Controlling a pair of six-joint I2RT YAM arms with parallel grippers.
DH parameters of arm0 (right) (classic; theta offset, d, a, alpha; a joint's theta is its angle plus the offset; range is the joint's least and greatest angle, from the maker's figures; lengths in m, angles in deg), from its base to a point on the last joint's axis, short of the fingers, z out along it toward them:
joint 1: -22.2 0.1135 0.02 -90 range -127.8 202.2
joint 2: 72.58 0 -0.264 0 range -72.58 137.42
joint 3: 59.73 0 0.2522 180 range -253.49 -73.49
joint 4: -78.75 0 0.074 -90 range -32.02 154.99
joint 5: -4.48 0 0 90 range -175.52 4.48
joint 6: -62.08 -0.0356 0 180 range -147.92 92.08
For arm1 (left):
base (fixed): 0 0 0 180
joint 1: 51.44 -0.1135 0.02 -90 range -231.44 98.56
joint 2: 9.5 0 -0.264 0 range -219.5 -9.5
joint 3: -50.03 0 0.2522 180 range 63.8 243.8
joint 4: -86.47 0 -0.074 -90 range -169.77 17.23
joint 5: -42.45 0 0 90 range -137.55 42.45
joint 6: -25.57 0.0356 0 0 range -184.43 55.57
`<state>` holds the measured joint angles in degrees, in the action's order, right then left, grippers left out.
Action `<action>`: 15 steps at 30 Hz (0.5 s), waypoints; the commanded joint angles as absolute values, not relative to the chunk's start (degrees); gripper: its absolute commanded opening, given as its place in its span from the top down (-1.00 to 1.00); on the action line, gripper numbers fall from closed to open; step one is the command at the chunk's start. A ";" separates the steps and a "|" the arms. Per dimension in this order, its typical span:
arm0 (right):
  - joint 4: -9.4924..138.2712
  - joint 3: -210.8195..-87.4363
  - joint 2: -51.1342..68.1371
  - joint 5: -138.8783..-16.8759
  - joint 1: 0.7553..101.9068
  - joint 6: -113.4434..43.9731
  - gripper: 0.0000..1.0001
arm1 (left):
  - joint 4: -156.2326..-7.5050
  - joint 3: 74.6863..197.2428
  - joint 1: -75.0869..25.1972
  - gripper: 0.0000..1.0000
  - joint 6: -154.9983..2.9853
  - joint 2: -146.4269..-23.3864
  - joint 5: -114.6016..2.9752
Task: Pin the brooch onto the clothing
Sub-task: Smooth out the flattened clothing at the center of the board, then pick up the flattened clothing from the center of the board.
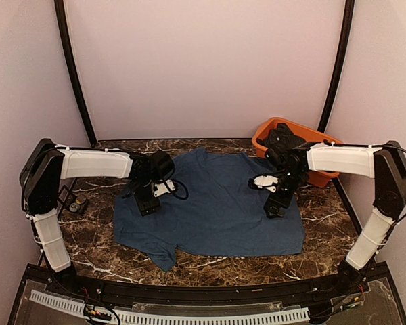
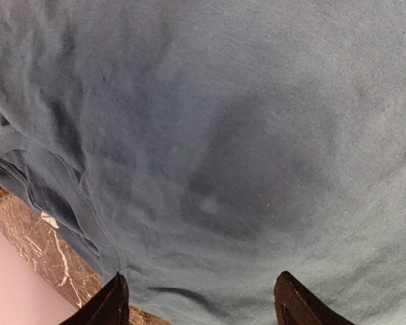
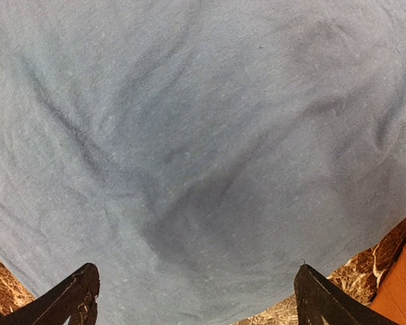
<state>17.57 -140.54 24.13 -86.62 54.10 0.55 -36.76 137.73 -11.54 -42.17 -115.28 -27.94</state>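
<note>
Ok, shirt [image 1: 216, 203] lies spread on the marble tabletop [image 1: 88, 230], mid-table, a flap sticking out at the near-left corner. Left gripper [image 1: 147, 203] is over the shirt's left edge and right gripper [image 1: 276, 208] over its right part. Top cam can't show whether the tips touch fabric.

Wrist cams: both grippers are spread wide over bare cloth, only the fingertips [image 2: 115, 298] in frame, rest cut off. Left wrist cam shows a small white tag [image 2: 49, 220] at a folded edge and a pale fleck [image 2: 206, 205] too blurred to ID. Brooch: can't make it out in any view.

Orange tub [image 1: 294, 145] sits far right, just beside the shirt, partly behind the right arm. Dark contents, can't ID.
</note>
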 commanded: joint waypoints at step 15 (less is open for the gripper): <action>21.85 -135.04 28.59 -84.00 55.67 -2.88 -0.79 | -39.80 135.04 -11.48 -0.08 -38.12 -119.17 -28.78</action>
